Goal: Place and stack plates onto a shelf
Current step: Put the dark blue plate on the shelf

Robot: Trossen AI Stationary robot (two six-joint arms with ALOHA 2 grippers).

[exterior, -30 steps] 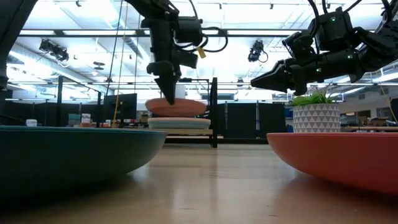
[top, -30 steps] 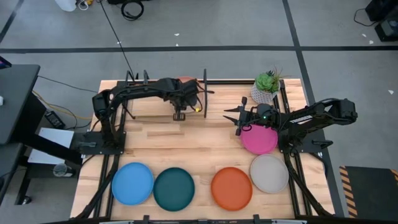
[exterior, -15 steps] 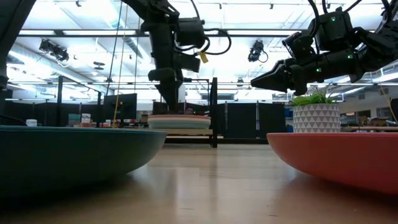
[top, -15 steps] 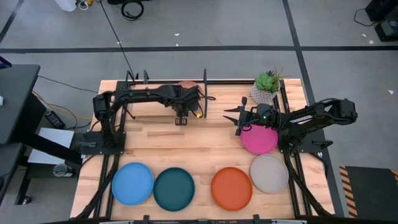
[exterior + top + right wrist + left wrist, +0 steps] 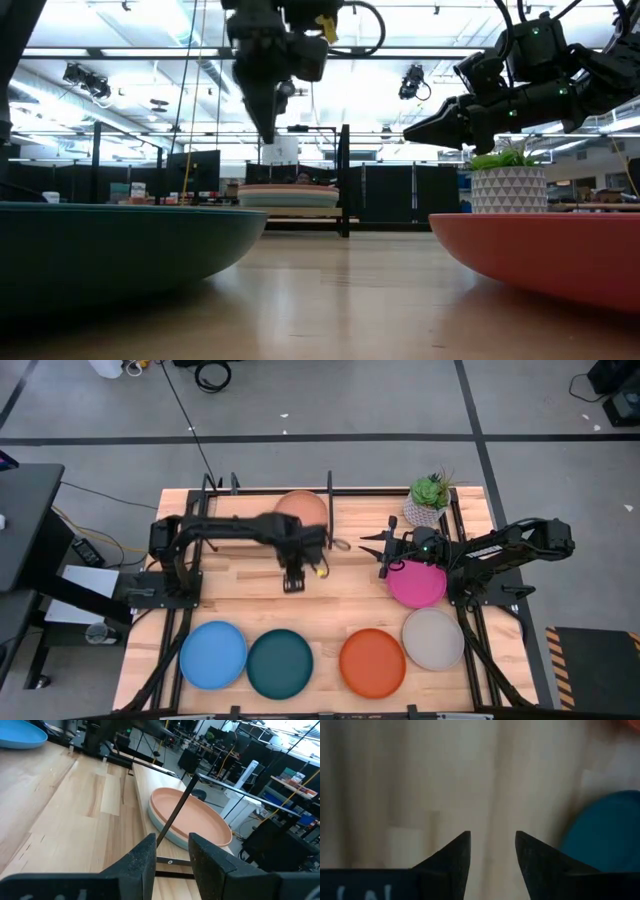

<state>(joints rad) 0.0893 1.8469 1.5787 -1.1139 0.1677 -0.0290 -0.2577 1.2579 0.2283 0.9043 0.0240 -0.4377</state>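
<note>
A peach plate (image 5: 298, 506) lies on top of a pale plate (image 5: 164, 836) in the shelf (image 5: 330, 488) at the table's far edge. My left gripper (image 5: 293, 584) hangs open over bare wood, nearer than the shelf, its fingers pointing down with nothing between them (image 5: 492, 842). My right gripper (image 5: 366, 546) stays level above the table to the right of the shelf, open and empty (image 5: 171, 842), pointing at the stack. A magenta plate (image 5: 420, 585) lies flat on the table under the right arm.
Along the near edge lie a bright blue plate (image 5: 213, 654), a dark teal plate (image 5: 280, 663), an orange plate (image 5: 372, 662) and a grey plate (image 5: 433, 638). A potted plant (image 5: 430, 500) stands at the far right. Bare wood lies between the shelf and the near row.
My left gripper has set the peach plate down on the pale plate in the shelf, opened and let go. It has then risen and drawn back toward the table's near edge. The peach plate, held above the stack before, now rests flat on it.
</note>
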